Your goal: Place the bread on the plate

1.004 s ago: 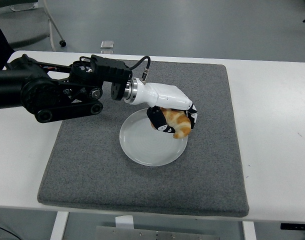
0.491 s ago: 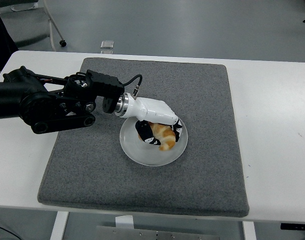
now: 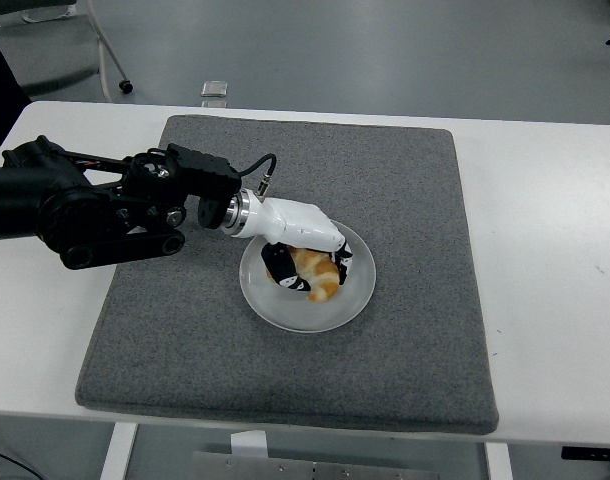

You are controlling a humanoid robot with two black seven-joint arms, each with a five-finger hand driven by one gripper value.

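The white-shelled left hand [image 3: 303, 262] is clamped around the golden-brown bread roll [image 3: 318, 275] over the round white plate [image 3: 285, 309], the roll's long axis slanting toward the plate's lower-right rim.

We reach our black left arm [image 3: 85, 205] in from the left edge, wrist angled down and to the right. Our white left hand [image 3: 303, 250] points downward, fingers [image 3: 277, 266] curled closed around the bread [image 3: 316, 274].

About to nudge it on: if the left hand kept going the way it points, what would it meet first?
Likely the plate: the left hand, curled on the bread, points right and downward just over it. Height is unclear.
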